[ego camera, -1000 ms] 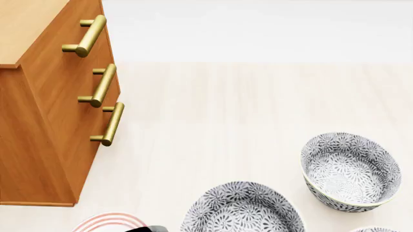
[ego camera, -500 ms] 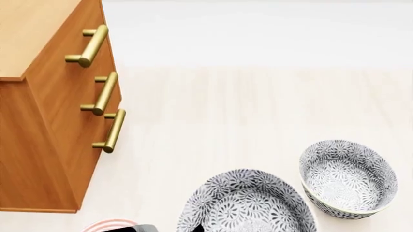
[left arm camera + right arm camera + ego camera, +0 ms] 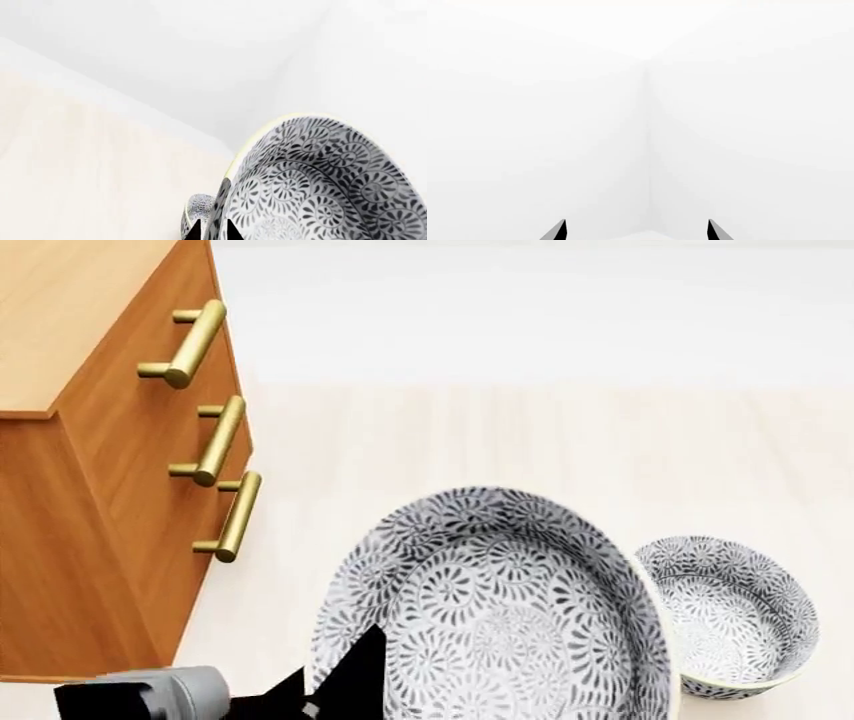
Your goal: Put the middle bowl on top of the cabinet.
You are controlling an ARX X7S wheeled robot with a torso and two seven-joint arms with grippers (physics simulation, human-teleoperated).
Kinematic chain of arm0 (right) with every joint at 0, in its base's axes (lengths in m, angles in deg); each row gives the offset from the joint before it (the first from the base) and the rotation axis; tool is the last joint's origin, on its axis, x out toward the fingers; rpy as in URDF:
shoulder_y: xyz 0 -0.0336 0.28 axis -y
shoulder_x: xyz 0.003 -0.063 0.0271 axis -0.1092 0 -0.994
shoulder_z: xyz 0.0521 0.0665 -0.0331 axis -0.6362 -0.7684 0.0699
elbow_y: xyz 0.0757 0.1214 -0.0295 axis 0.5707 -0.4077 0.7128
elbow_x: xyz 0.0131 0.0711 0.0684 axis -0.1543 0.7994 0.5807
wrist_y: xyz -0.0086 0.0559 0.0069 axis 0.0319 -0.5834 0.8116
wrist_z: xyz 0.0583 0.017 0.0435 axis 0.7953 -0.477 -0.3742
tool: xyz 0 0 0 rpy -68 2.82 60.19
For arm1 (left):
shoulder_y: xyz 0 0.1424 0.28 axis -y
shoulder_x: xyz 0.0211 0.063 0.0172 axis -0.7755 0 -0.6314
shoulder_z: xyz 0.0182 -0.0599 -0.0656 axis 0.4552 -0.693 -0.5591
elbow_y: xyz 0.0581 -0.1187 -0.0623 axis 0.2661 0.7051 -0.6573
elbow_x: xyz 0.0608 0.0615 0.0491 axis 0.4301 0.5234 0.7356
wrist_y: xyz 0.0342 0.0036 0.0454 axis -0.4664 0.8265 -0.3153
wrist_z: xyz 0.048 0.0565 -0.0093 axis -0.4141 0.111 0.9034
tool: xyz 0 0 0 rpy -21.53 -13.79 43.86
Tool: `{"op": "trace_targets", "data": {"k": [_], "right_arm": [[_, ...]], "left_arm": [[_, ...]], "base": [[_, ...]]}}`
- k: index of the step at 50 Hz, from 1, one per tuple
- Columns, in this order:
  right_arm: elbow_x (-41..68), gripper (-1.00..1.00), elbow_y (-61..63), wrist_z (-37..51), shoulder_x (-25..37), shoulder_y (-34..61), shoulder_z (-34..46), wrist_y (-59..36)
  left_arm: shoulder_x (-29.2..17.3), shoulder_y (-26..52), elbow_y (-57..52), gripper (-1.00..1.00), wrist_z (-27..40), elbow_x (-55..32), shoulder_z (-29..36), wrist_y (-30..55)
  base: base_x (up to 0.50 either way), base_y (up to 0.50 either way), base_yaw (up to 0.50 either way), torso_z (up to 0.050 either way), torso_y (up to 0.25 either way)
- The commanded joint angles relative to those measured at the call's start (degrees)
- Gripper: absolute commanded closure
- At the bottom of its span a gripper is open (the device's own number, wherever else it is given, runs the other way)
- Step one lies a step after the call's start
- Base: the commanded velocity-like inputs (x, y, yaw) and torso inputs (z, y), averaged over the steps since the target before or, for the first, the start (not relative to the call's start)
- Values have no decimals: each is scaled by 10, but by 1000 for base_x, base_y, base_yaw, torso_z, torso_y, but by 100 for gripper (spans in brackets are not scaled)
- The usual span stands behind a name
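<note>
Left hand (image 3: 350,672) grasps the middle bowl (image 3: 501,610) by its near-left rim, lifted right of the cabinet (image 3: 94,460); right hand (image 3: 637,231) hangs released, facing blank wall.

head view downward, left wrist close — shared bowl (image 3: 521,620)

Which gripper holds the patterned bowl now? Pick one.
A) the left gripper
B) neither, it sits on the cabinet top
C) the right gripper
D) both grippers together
A: the left gripper is clamped on the rim of the middle bowl, which is raised beside the cabinet; the right gripper is open and faces only blank white.
</note>
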Motion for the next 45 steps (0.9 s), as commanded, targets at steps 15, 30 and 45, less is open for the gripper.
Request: {"op": "trace_targets", "data": {"k": [15, 30, 45], "right_arm": [[-25, -100, 18, 12, -8, 15, 22, -25], [-47, -100, 40, 20, -15, 26, 44, -54], [-45, -100, 39, 25, -12, 31, 48, -58]], "left_arm": [[-70, 255, -125, 100, 201, -189, -81, 132], [-116, 484, -110, 100, 374, -418, -146, 152], [-158, 615, 18, 100, 475, -568, -72, 60]], "base": [[0, 0, 0, 11, 100], [0, 0, 0, 0, 0], [0, 0, 0, 0, 0]]}}
